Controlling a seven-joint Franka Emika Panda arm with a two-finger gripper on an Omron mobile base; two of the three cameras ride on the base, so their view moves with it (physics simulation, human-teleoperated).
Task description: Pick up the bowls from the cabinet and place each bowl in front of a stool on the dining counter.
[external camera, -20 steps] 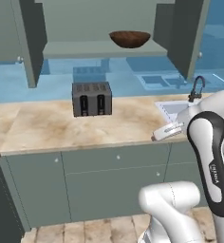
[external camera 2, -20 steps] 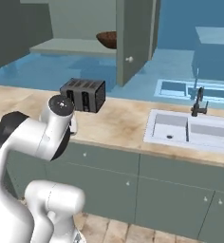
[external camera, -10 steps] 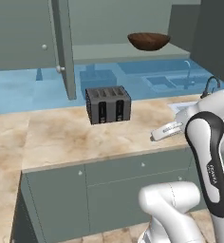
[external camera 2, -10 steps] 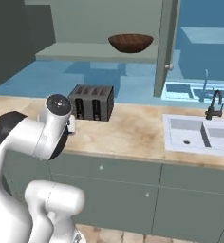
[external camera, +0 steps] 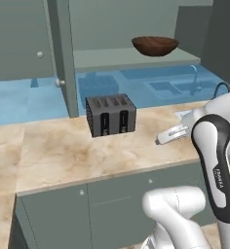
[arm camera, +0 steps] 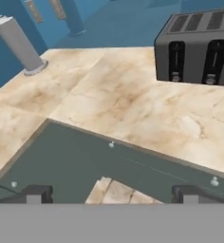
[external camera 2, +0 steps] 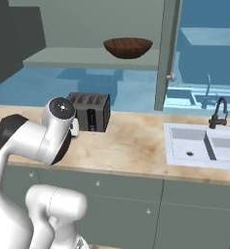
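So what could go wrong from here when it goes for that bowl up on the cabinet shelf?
1. The bowl sits high on the shelf, above the toaster; a low approach could clip the toaster.
2. The open cabinet door hangs close to the bowl's right, so a wide arm swing may hit it.
3. The gripper, open, points down at the worktop, well below the bowl; the shallow rim may slip from a poor grasp.

A dark grey toaster point(external camera: 110, 115) with four slots sits on the marble worktop point(external camera: 78, 151), near its back edge. To the right, a white sink point(external camera 2: 202, 144) is set into the same top, with a black curved tap point(external camera 2: 217, 112) behind it. A grey cylinder point(arm camera: 19, 45) stands upright on the worktop, well apart from the toaster.
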